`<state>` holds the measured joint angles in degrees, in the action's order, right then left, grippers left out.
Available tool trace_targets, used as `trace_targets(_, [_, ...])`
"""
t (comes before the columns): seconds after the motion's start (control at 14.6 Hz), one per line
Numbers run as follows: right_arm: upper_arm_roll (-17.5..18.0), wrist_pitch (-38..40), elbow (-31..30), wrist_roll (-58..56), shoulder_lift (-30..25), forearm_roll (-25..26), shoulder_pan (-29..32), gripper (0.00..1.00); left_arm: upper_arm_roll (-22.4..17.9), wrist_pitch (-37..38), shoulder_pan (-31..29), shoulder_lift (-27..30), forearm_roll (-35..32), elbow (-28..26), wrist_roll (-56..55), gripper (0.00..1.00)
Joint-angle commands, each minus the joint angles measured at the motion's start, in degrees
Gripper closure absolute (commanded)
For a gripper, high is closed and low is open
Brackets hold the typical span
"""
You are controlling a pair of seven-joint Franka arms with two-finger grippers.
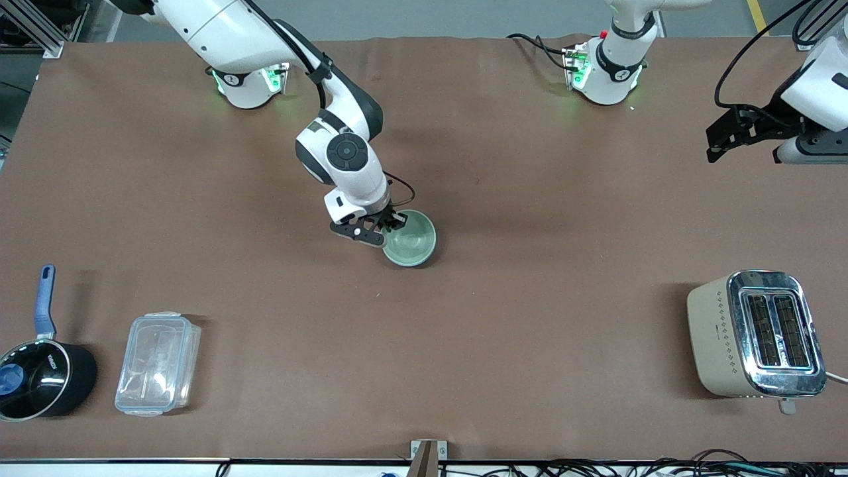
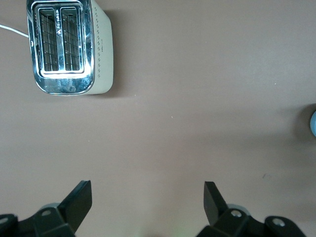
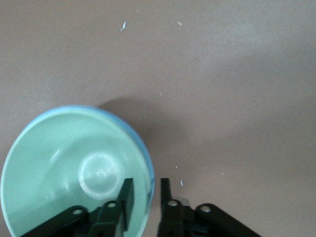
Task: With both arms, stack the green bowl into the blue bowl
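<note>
**Green bowl seated in blue bowl, right tool at the rim**

Tabletop (image 1: 503, 199): brown covering, carrying all items.

Right arm (image 1: 344, 142): reached from its base to the middle of the tabletop. Right tool (image 1: 387, 224) was low at the nested bowls, on the edge toward the right arm's end. In the right wrist view its fingers (image 3: 126, 200) straddled the rim, one inside the bowl, one outside, narrowly parted; whether they actually pinched the wall could not be read.

Left arm (image 1: 821, 86): waited raised over its own end of the tabletop. Left tool (image 2: 148, 205) was spread wide with nothing between the fingers, over bare covering.

Toaster (image 1: 755, 334): cream body, chrome top, two slots, near the front camera at the left arm's end.

Clear lidded container (image 1: 158, 364): near the front camera toward the right arm's end.

Black saucepan (image 1: 43, 377): blue handle, just beside the container, at the corner of that end.

Green bowl (image 1: 411, 240): upright, sitting inside the blue bowl (image 3: 140, 143) at mid-tabletop. Only a thin sky-blue band of the outer bowl showed around the mint rim.
</note>
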<state>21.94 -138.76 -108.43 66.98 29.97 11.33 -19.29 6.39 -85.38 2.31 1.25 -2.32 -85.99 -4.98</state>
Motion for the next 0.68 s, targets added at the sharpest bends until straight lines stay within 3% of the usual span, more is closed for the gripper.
trace_targets(0.0, [0.82, 1.46, -0.02, 0.88, -2.71, 1.06, 1.98, 0.0, -0.23, -0.58, 0.06, 0.68, 1.08, -0.49, 0.76, 0.0])
trace_targets(0.27, [0.73, 16.91, -0.11, -1.66, -17.19, 1.41, 7.05, 0.0, -0.23, -0.58, 0.06, 0.59, 1.08, -0.49, 0.67, 0.0])
trace_targets(0.48, [-0.06, 23.69, -0.03, -13.84, -26.43, 1.24, 14.43, 0.0, -0.23, -0.66, 0.15, 0.5, 1.08, -0.49, 0.67, 0.0])
trace_targets(0.62, [-8.1, 26.51, 0.24, -24.65, -31.44, -0.69, 14.81, 0.0, -0.23, -0.58, 0.15, 0.68, 1.08, -0.58, 0.67, 0.0])
